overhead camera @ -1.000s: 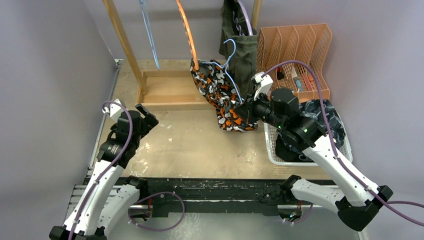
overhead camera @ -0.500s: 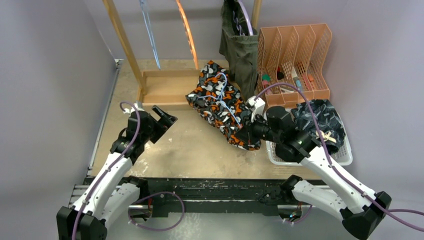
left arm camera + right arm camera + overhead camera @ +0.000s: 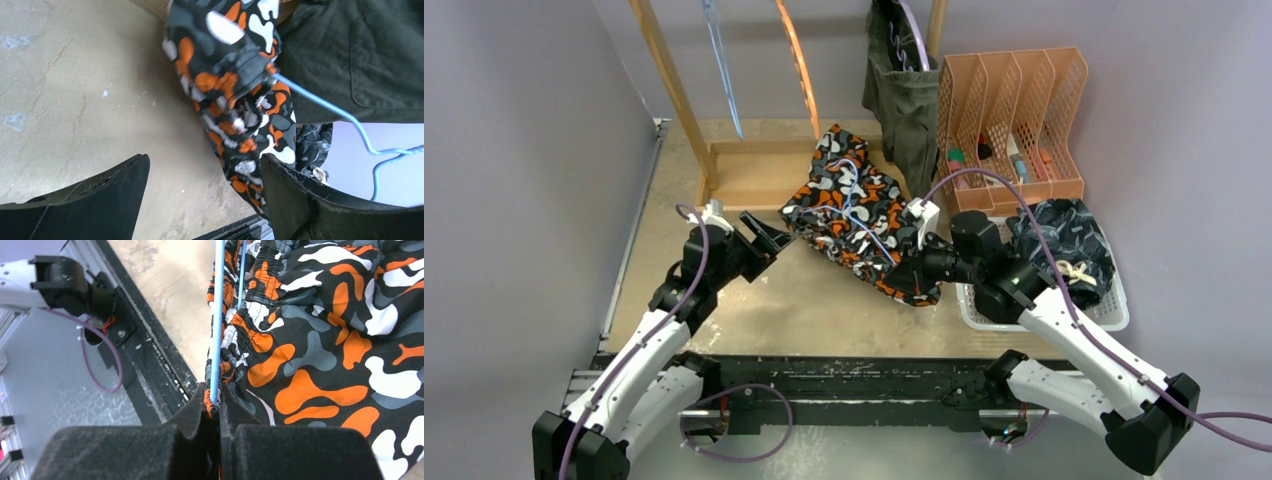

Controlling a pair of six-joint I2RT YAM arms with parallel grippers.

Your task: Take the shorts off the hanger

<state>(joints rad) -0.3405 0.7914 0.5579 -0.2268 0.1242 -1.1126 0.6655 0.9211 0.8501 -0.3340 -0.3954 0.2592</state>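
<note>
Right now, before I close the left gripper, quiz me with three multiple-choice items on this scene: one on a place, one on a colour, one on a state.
1. Where are the olive green shorts?
A) in the white basket
B) hanging on the wooden rack at the back
C) flat on the table

2. What colour is the hanger threaded through the blotch-patterned shorts?
A) orange
B) blue
C) white

3. How does the left gripper stand?
A) open, holding nothing
B) shut on the shorts
C) shut on the hanger

Answers:
1 B: the top view shows them hanging from the rack at the back.
2 B: the right wrist view shows a blue wire running along the waistband.
3 A: its fingers stand wide apart with nothing gripped between them.
</note>
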